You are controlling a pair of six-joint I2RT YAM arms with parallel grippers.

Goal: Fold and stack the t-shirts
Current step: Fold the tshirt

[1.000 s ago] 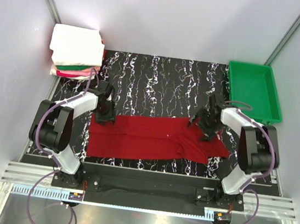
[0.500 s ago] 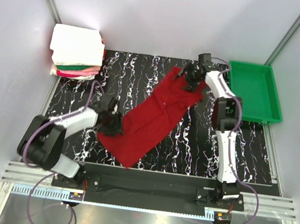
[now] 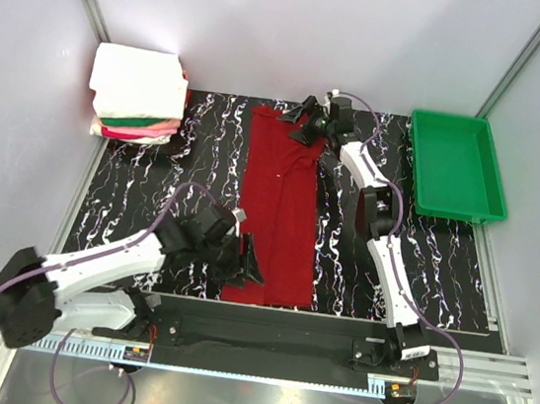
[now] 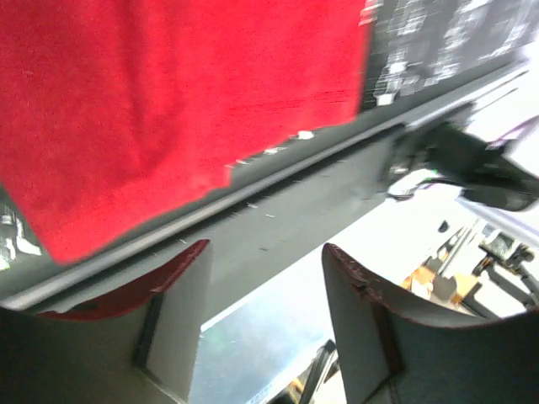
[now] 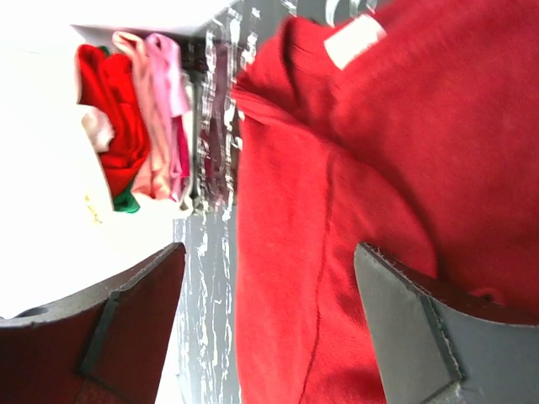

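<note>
The deep red t-shirt lies as a long narrow strip, running from the back of the mat to its front edge. My left gripper is open and empty at the shirt's near left corner. In the left wrist view its fingers hang past the table's front edge, with the red cloth above them. My right gripper is open over the shirt's far end. In the right wrist view red cloth lies between its fingers, and the white tag shows. Folded shirts are stacked at the back left.
A green plastic tray stands at the back right. The black marbled mat covers the table. The metal front rail lies just under the left gripper. The stack also shows in the right wrist view.
The shirt swung from lying crosswise, through a diagonal, to lying lengthwise. The right arm stretched to the back, and the left arm pulled toward the front edge. Both grippers now stand open.
</note>
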